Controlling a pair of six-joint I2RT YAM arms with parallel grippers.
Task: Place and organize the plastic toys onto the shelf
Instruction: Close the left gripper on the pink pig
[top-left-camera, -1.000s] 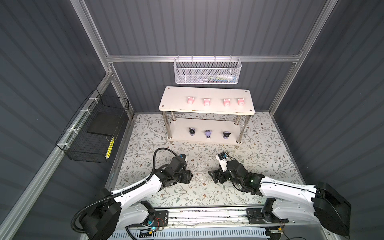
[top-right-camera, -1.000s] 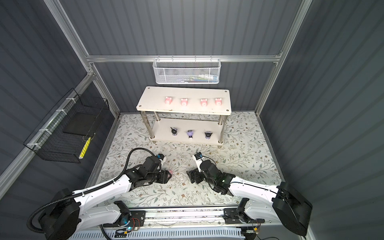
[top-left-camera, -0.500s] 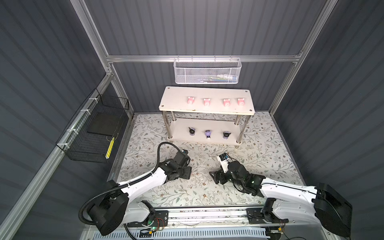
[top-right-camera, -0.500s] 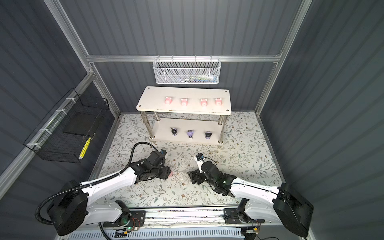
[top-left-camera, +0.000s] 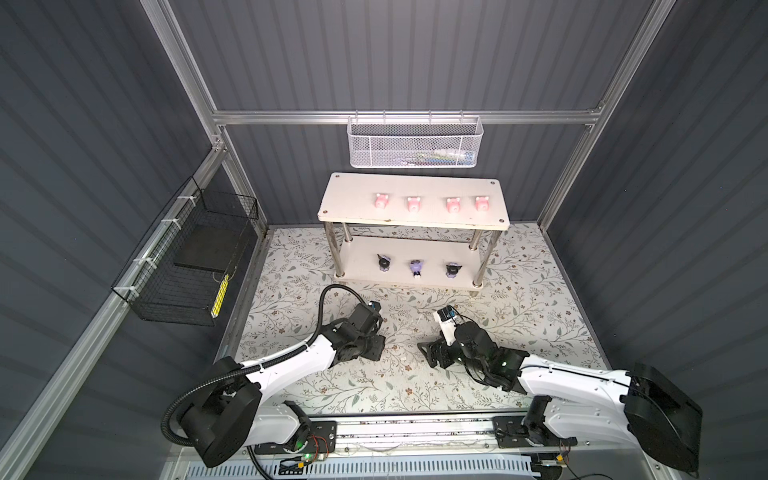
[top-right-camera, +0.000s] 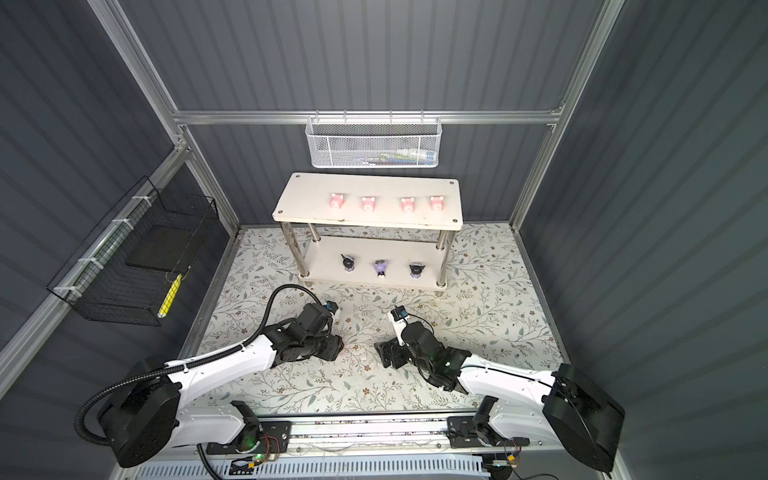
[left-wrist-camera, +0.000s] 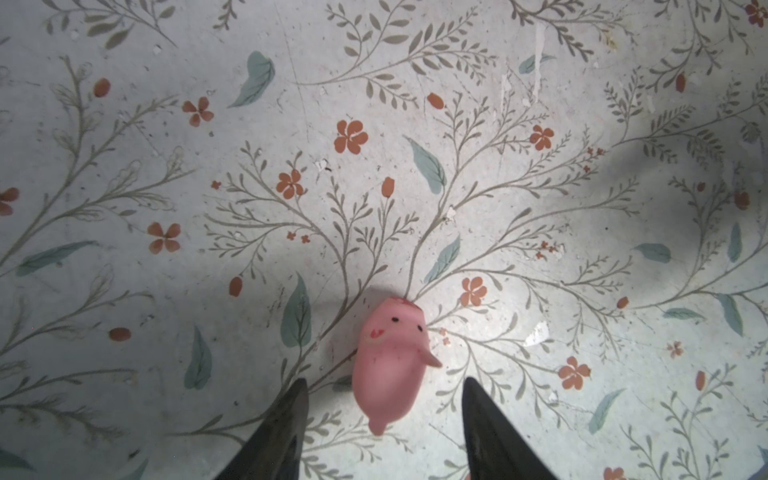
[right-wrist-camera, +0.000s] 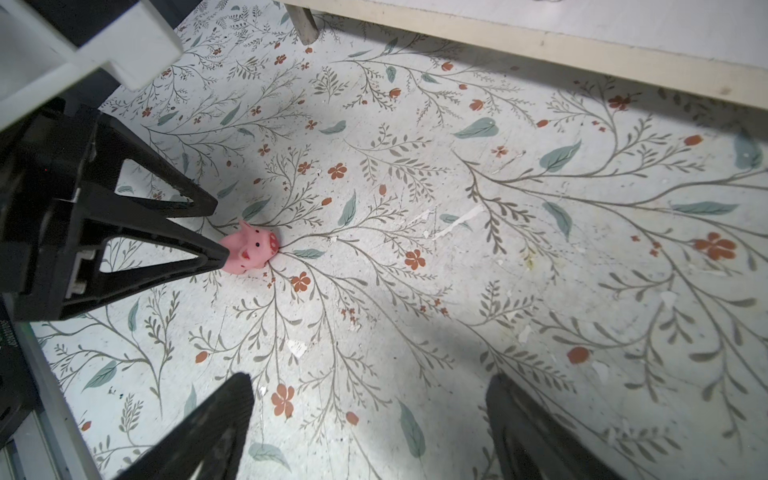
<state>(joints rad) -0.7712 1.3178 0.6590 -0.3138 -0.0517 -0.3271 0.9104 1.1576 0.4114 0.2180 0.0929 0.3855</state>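
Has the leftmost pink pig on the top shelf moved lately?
No. The leftmost pink pig sits as far from the left edge of the shelf as before.

Black fingers (left-wrist-camera: 286, 428) on the left gripper (left-wrist-camera: 383, 381); between them a pink pig figurine (left-wrist-camera: 388, 357), black dot eyes, red mouth. Pale mat (left-wrist-camera: 540, 208) patterned with grey-green sprigs, rust-orange flowers.

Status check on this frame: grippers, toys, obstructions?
Left gripper open, jaws straddling last pink pig on mat. Right gripper open, empty. Shelf holds other seven. Nothing blocking.
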